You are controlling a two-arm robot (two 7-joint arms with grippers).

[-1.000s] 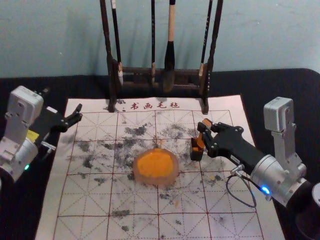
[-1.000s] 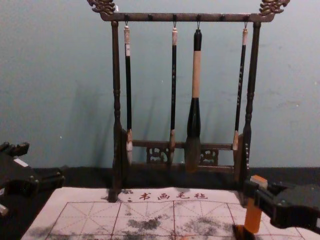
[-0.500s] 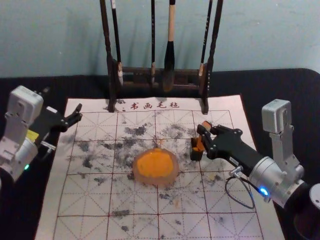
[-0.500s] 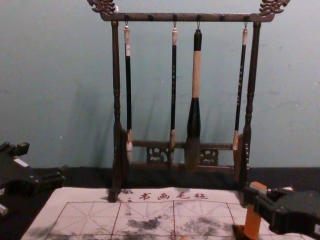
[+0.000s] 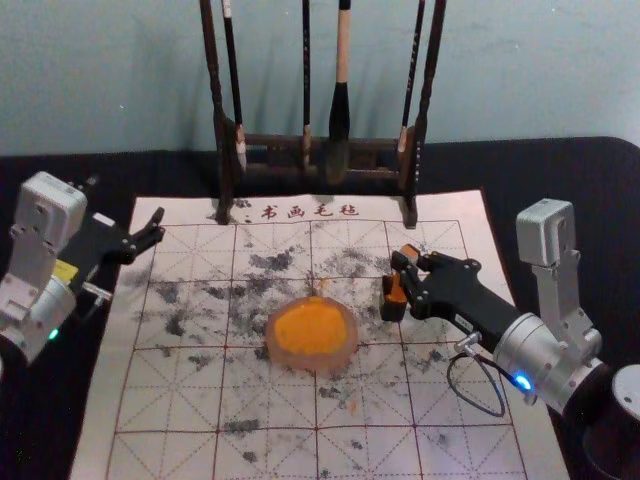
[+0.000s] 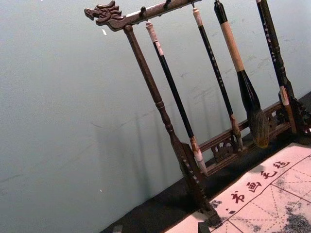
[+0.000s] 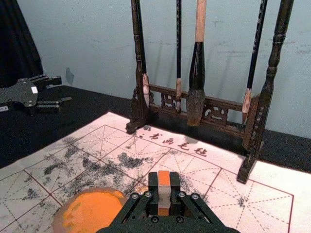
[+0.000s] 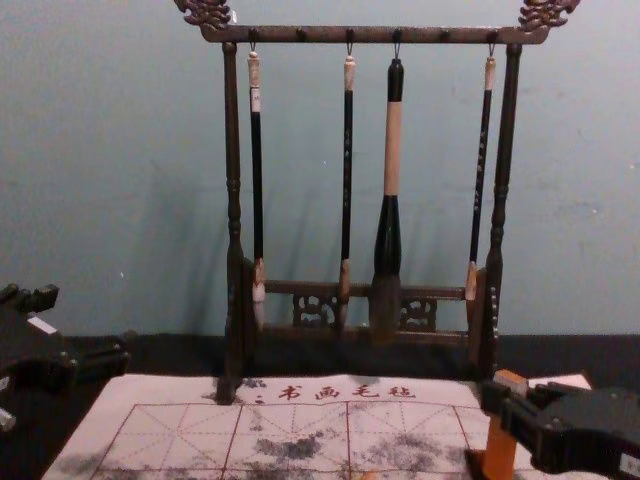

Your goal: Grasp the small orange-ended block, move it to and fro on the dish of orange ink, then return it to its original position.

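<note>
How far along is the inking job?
Done: the block is grasped; dabbing on the dish probably is too, though these pictures don't show it.
In hand: the right gripper holds the block upright at the small dark box, lower than a second ago, so likely returning it.
Left: seat it, release, withdraw. The left gripper idles at the left edge.

Orange for ink [image 5: 310, 328] and block [image 8: 500, 445]; red grid, grey-black blotches on whitish mat [image 5: 170, 410]; dark brown for rack [image 8: 232, 150].
</note>
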